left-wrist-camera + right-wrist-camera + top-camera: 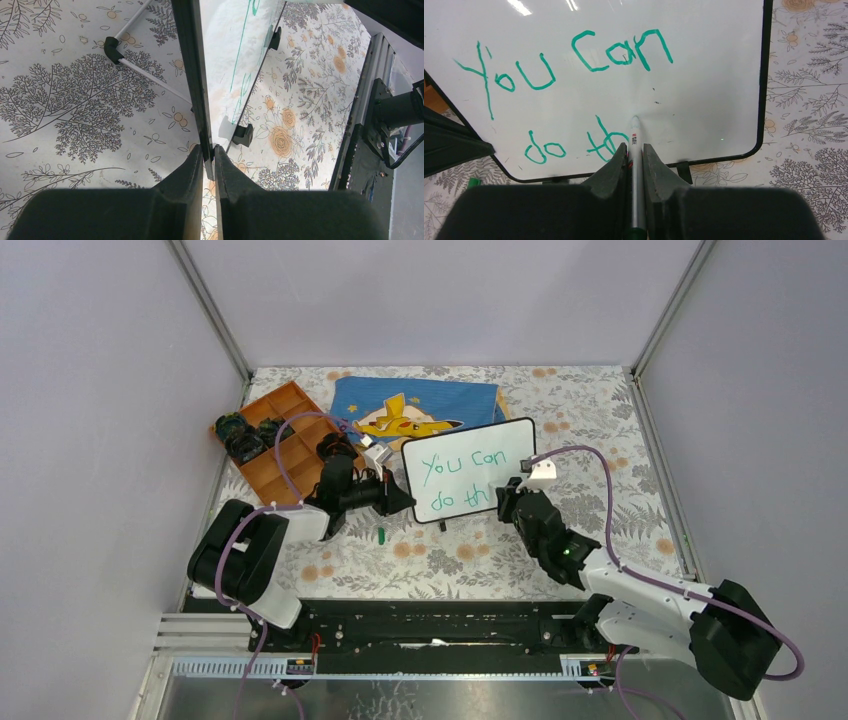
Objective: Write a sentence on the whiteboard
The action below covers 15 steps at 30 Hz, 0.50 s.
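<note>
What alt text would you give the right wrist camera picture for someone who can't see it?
The right gripper grips a marker with its tip on the whiteboard, where the unfinished green sentence reads "You can" above "do th". Floral tablecloth shows at the right.

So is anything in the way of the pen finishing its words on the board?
No, nothing visible. The right gripper holds the marker with its tip at the whiteboard, just past "th", and the white space beside it is bare. The left gripper only pinches the board's edge.
</note>
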### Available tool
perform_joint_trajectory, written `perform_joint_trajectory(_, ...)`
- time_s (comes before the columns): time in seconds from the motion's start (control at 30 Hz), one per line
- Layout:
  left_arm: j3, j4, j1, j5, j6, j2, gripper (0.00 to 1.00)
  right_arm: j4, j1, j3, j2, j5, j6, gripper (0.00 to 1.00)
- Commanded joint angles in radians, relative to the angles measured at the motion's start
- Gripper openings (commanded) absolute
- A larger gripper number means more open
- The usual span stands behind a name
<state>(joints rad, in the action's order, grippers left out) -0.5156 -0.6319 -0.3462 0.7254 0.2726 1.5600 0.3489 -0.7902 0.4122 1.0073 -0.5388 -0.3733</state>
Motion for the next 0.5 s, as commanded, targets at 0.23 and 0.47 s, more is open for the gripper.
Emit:
perform_joint_trajectory(0.23,-0.014,0.029,-0.008,-0.026,-0.044,0.003,0.17,0.044,0.038,0.045,0.037,0.006,-0.007,0.0)
perform_joint_trajectory(0.47,-0.015,0.029,-0.008,-0.025,-0.044,0.008,0.17,0.016,0.039,0.024,0.001,0.011,-0.012,0.0)
